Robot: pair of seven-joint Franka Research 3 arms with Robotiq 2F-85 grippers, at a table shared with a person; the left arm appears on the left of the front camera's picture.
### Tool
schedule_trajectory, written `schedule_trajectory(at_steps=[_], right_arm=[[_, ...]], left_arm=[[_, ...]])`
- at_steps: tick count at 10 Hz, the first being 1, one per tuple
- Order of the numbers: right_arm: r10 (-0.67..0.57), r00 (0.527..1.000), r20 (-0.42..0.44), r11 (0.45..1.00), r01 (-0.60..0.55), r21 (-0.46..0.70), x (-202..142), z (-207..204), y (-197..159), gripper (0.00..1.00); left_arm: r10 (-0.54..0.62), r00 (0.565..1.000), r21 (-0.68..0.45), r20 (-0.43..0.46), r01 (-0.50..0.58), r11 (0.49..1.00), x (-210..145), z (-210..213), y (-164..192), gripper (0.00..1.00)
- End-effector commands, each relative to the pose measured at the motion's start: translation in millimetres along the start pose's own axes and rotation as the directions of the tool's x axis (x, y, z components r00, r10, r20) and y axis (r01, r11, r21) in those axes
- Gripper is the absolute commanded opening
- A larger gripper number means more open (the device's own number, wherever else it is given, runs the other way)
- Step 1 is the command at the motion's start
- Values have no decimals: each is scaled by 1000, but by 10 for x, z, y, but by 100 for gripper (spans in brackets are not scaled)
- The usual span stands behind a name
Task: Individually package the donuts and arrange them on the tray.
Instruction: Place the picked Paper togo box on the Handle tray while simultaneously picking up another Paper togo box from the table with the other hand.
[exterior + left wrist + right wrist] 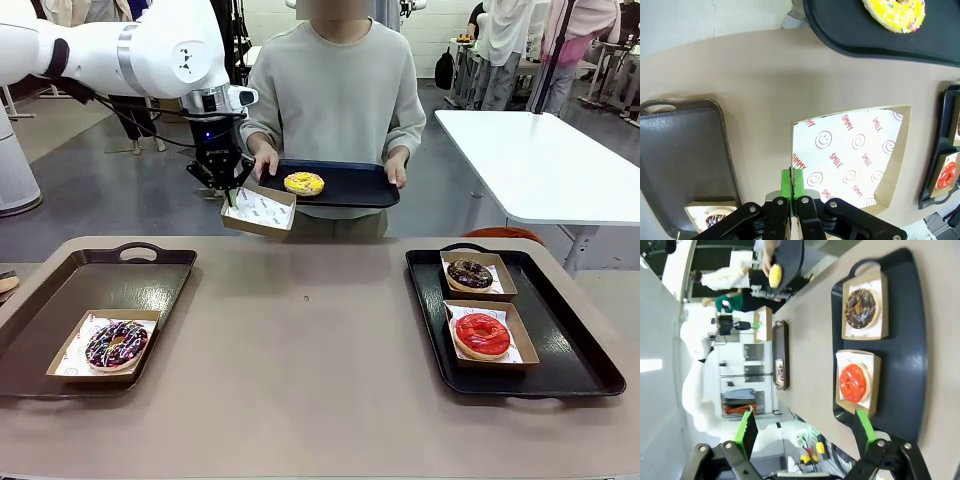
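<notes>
Nearest you in the front view, the striped donut (117,344) sits in a paper-lined cardboard box (70,352) on the brown tray (150,280), well below and to the left of your left gripper (231,196). That gripper hangs above the far edge of the table (310,330) with its jaws pinched shut on the left wall of an empty cardboard box (260,210). In the left wrist view you see the green pads (787,187) clamped on the box's edge, and the liner printed with smileys spreads out just beyond your fingertips.

Just past the held box, the person holds a black tray (345,186) in both hands, the one hand (265,160) close beside your gripper, the other hand (396,168) at the far end of that tray. The yellow-iced donut (304,183) lies bare on it, just beyond the box you carry and apart from it.

Your right gripper (806,432) stands wide open and holds nothing. Right ahead of its fingers, on the black table tray (910,365), the red donut (853,382) lies in its box (875,377), just beyond one fingertip. The chocolate donut (860,307) sits in the next box (863,329) farther along the same tray, the two boxes just beside each other. In the front view that tray is at the right side of the table, well apart from your left gripper.
</notes>
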State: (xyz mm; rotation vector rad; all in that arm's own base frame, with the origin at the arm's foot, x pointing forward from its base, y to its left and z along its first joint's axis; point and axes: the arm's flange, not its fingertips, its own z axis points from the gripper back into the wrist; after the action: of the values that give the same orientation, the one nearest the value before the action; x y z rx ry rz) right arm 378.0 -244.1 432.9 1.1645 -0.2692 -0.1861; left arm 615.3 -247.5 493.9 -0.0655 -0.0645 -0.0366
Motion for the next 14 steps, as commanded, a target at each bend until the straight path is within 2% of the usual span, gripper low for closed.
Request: schedule_trajectory(at_steps=[1,4,5,11,12,14], right_arm=[[20,999,26,996,-23,85,-129,72,-219,100],[38,999,35,992,-42,122,-268,187,-482,100],[45,998,33,990,-49,133,-287,200,-549,100],[53,997,51,986,-60,155,-300,215,-691,100],[39,999,15,993,-40,115,-340,182,-631,100],[39,999,15,993,-40,115,-340,182,-631,100]], left_arm=[[10,1000,43,-15,-9,999,208,43,-159,0],[27,999,55,-23,-26,998,270,-11,-203,0],[0,1000,26,-18,0,1000,150,-27,-127,0],[0,1000,26,-18,0,1000,150,-27,-127,0],[0,1000,26,-18,0,1000,150,-27,-127,0],[0,1000,26,-18,0,1000,150,-27,-127,0]])
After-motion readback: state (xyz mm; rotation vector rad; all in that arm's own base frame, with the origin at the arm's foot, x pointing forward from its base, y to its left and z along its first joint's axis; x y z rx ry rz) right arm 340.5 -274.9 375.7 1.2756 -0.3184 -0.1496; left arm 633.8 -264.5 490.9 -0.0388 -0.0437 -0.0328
